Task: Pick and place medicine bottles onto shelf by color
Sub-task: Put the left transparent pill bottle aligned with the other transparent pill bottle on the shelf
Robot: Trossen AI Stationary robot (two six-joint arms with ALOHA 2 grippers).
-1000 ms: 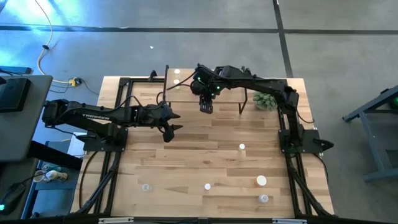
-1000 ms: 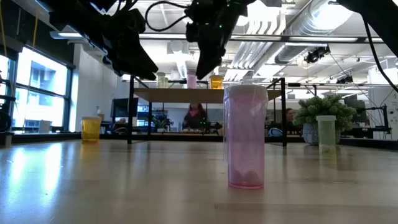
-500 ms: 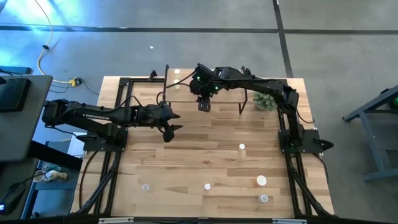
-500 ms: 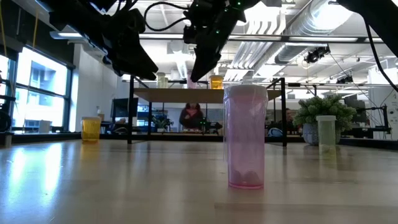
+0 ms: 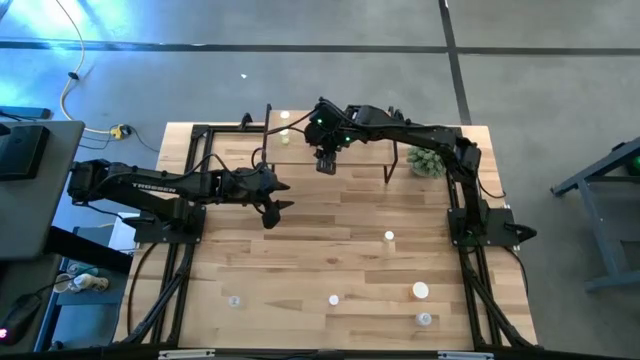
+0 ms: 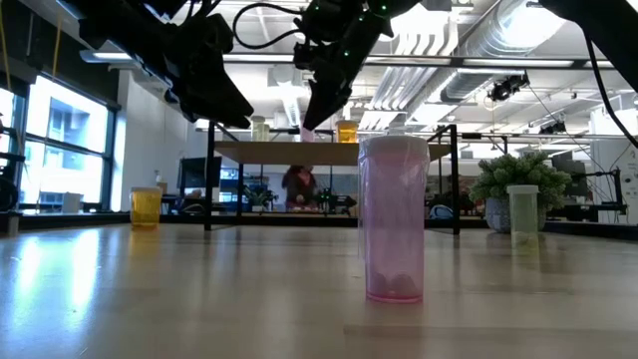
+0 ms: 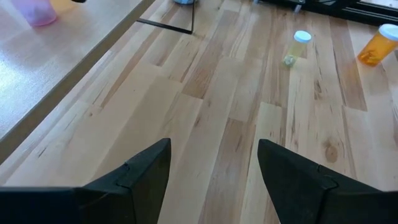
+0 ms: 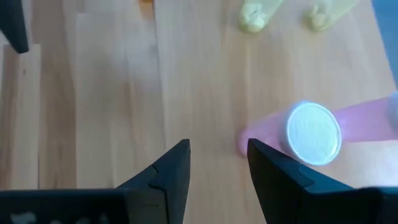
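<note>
My right gripper [image 5: 324, 164] hangs over the near part of the shelf [image 5: 360, 148], slanting down. It is open, and only bare board shows between its fingers [image 8: 217, 165]. A pink medicine bottle [image 8: 323, 130] with a white cap stands on the shelf just beside one finger, outside the gap. Two yellowish bottles [image 8: 255, 18] stand farther along the board. In the low view the pink bottle [image 6: 307, 131] stands between a pale one [image 6: 259, 128] and an orange one [image 6: 347, 130]. My left gripper [image 5: 288, 196] waits open above the table in front of the shelf's left end.
Loose bottles stand on the near half of the table: a big pink one [image 6: 394, 219], a pale one [image 6: 521, 209], a yellow one [image 6: 146, 206], and white caps [image 5: 389, 237] [image 5: 421, 291] in the high view. A small green plant [image 5: 428, 160] sits at the shelf's right.
My right gripper has tipped, and its fingertips have swung a little toward the table's far edge, over the shelf. The gap between its fingers is unchanged. The pink bottle stays standing on the shelf.
</note>
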